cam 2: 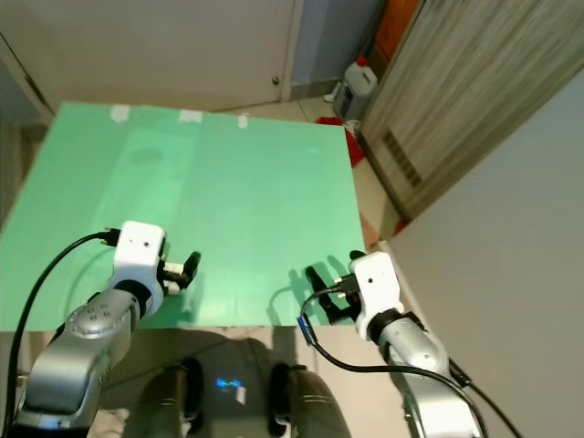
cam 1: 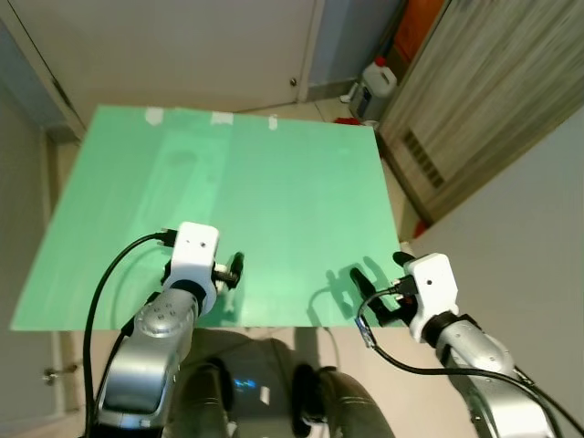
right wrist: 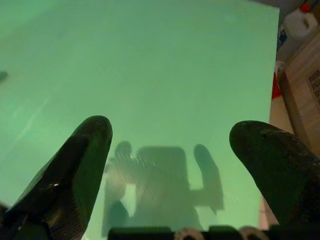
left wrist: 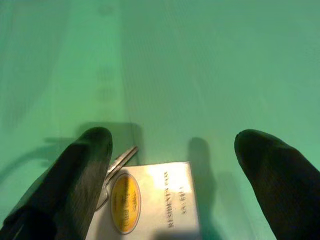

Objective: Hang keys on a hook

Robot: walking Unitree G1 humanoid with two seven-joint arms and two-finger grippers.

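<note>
Green bench (cam 1: pixel 274 201), near edge. Left claw (left wrist: pixel 170 170) spread wide, gripping nothing; keys (left wrist: pixel 150 200) with white tag lie between its 2 fingers. Right claw (right wrist: pixel 170 165) also wide open, empty.

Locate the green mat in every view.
Left eye view: green mat spans the centre, ahead of the robot.
Right eye view: same, shifted left.
Left wrist view: under left gripper and key tag.
Right wrist view: under right gripper.
Shared landmark: white jug past its far right corner.
</note>
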